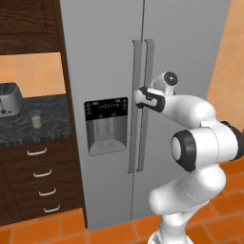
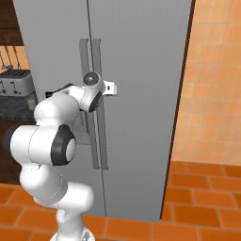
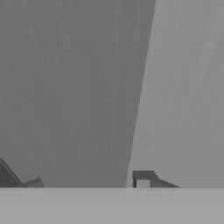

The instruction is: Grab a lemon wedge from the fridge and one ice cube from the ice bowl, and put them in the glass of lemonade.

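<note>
Fridge (image 1: 105, 57) doors are seen shut, with the end effector (image 1: 141, 91) placed at the right door's long vertical handle (image 1: 148, 62); whether its jaws grip the handle cannot be told. Left of the fridge, a glass of lemonade (image 1: 35, 118) stands on the dark surface (image 1: 47, 125) near a silver toaster (image 1: 9, 99).

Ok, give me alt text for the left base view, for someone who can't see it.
A white robot arm reaches its gripper to the handles of a closed grey fridge. Left of the fridge, a glass of lemonade and a toaster stand on a dark counter above drawers.
</note>
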Robot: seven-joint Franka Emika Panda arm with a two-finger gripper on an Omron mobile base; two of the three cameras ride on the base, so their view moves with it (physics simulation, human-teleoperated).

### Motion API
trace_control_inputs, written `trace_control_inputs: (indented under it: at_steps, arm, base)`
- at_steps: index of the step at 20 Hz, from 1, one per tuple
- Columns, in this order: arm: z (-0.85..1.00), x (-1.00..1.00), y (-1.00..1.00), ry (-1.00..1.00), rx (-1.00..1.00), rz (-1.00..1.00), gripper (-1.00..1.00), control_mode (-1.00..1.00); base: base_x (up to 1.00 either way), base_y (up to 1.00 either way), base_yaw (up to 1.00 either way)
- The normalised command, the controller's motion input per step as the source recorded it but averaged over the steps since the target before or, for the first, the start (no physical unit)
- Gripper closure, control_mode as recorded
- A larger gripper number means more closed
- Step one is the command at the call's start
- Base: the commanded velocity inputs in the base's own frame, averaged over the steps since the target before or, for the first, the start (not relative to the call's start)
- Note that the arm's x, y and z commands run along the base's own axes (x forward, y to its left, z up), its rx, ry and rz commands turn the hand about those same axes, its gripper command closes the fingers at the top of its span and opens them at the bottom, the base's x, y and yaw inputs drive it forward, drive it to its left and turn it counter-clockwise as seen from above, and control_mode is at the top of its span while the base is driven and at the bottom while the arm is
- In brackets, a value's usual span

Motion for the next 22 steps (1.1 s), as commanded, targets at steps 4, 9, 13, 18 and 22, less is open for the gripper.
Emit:
trace_control_inputs:
  at_steps: [4,9,13,18,22]
  arm:
    - [0.11,0.00,-0.13,0.02,0.00,0.00,1.00,-1.00]
    - [0.18,0.00,-0.42,0.03,0.01,-0.02,1.00,-1.00]
    - [0.12,-0.11,-0.57,0.00,0.04,-0.02,1.00,-1.00]
    - [0.05,-0.33,-0.63,0.00,0.07,-0.01,1.00,-1.00]
    - [0.03,-0.42,-0.73,-0.01,0.08,-0.01,1.00,-1.00]
  base:
    - [0.00,0.00,0.00]
    - [0.00,0.00,0.00]
    - [0.00,0.00,0.00]
    - [0.00,0.00,0.00]
    - [0.00,0.00,0.00]
